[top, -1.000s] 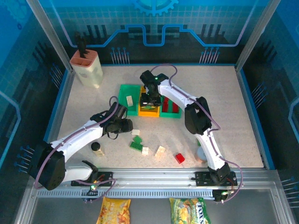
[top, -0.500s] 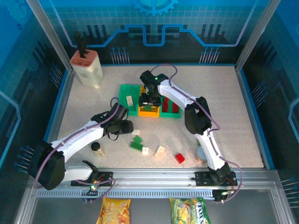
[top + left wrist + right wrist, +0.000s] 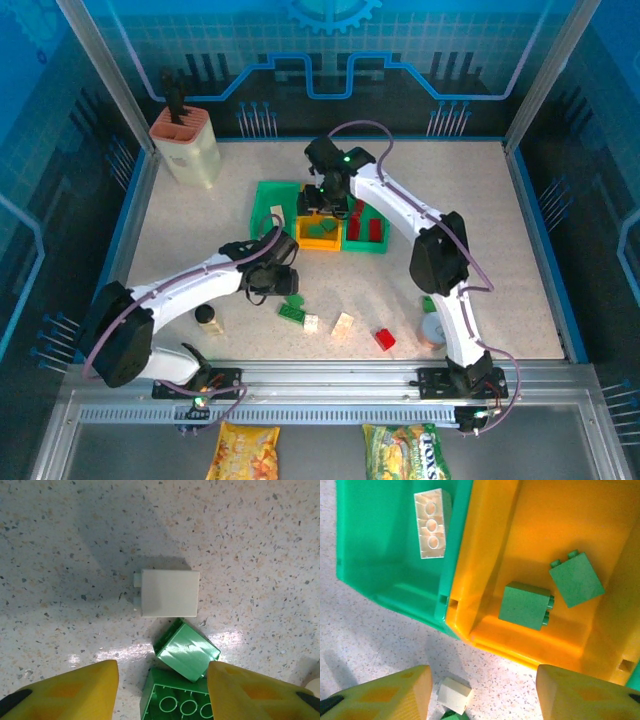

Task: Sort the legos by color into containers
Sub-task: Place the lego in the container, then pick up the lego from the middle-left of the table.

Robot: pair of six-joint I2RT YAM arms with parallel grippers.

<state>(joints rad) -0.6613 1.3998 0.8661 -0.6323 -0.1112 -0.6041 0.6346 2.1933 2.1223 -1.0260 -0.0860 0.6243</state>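
In the left wrist view my left gripper is open above the table. A small green lego leans on a larger upturned green lego between and below its yellow fingers. A cream lego lies just beyond them. From above, the left gripper hovers by the loose green lego. My right gripper is open and empty over the yellow bin. The yellow bin holds two green legos. The green bin holds one cream lego.
The right green bin holds red legos. Loose on the table lie cream legos, a red one and a green one. A grey can, a dark bottle and a knife block stand around.
My left gripper has slid right and nearer, over the loose green and cream legos. The right gripper has risen and its jaws have widened.
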